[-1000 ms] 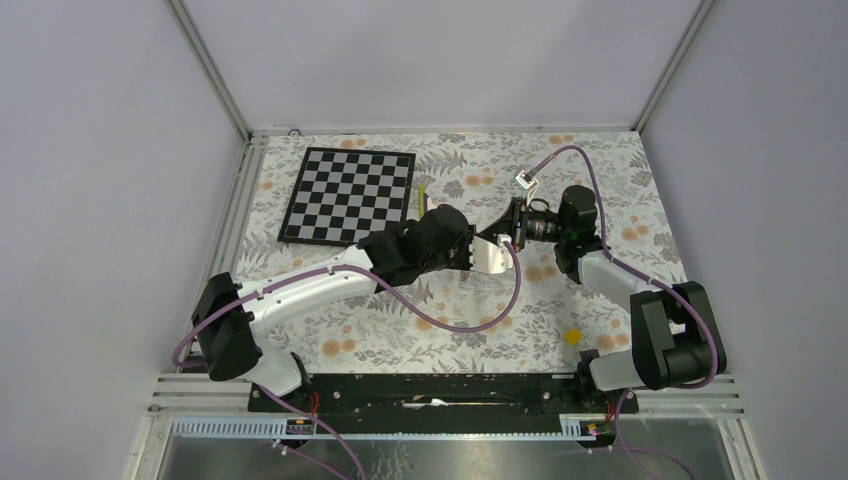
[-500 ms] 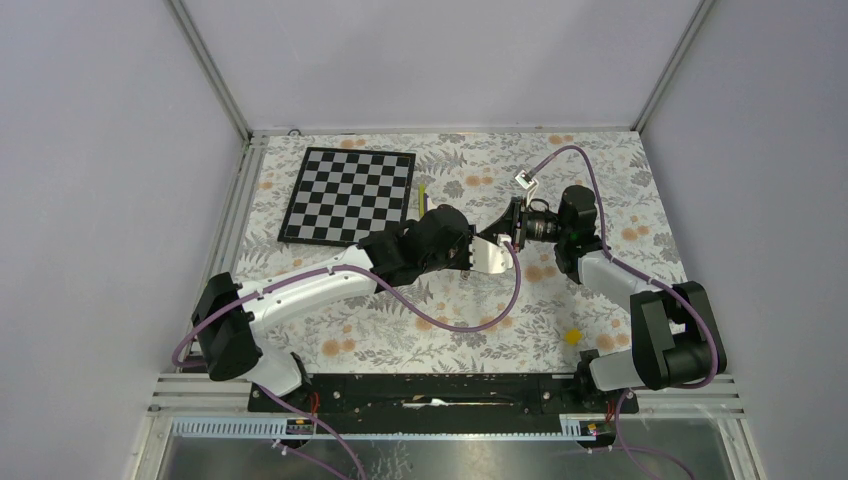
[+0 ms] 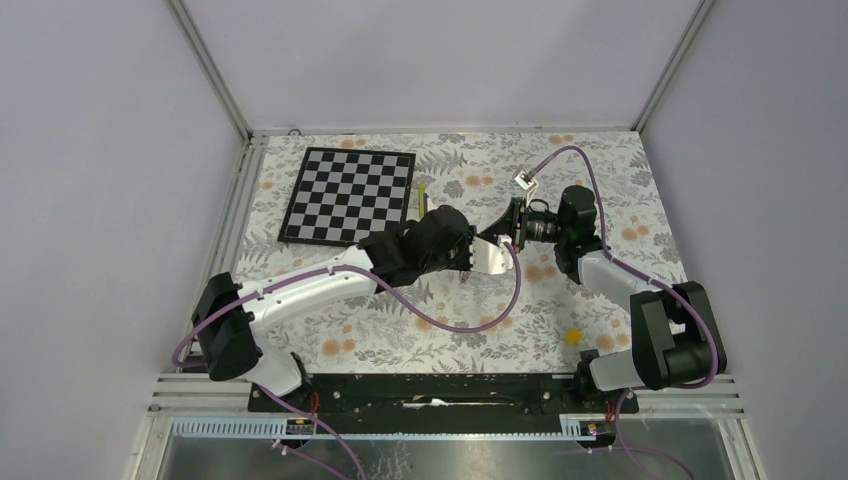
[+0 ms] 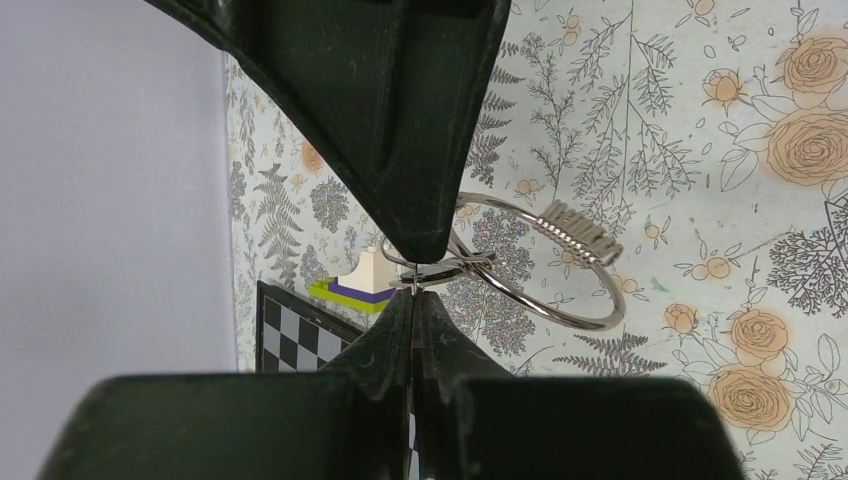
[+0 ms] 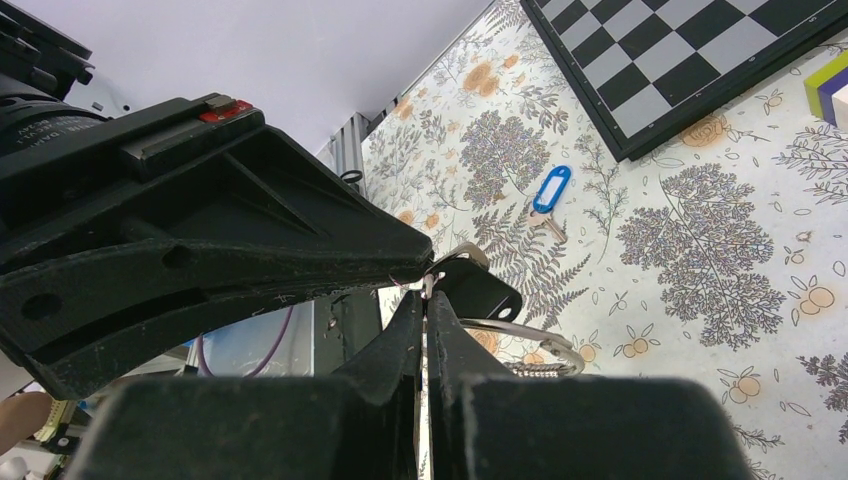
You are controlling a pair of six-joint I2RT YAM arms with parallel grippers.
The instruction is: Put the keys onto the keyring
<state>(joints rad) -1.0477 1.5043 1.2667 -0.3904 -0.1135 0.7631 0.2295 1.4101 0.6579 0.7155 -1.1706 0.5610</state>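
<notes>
Table point(image 3: 470, 150): chessboard point(image 3: 348, 195) far left; stacked blocks point(image 4: 365, 285) at its right edge; key point(image 5: 550, 190) just off its corner; keyring point(image 4: 580, 232) centre, between left hand point(image 4: 413, 295) and right hand point(image 5: 425, 305); small block point(image 3: 572, 336) near right.

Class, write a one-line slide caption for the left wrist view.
Left tool shut on the keyring over the floral tablecloth, chessboard corner behind.

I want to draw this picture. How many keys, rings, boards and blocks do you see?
Keys: 2, blue-tagged key and black-headed key
Keyring: 1
Chessboard: 1
Yellow block: 1
Block stack: 1
Total: 6
</notes>
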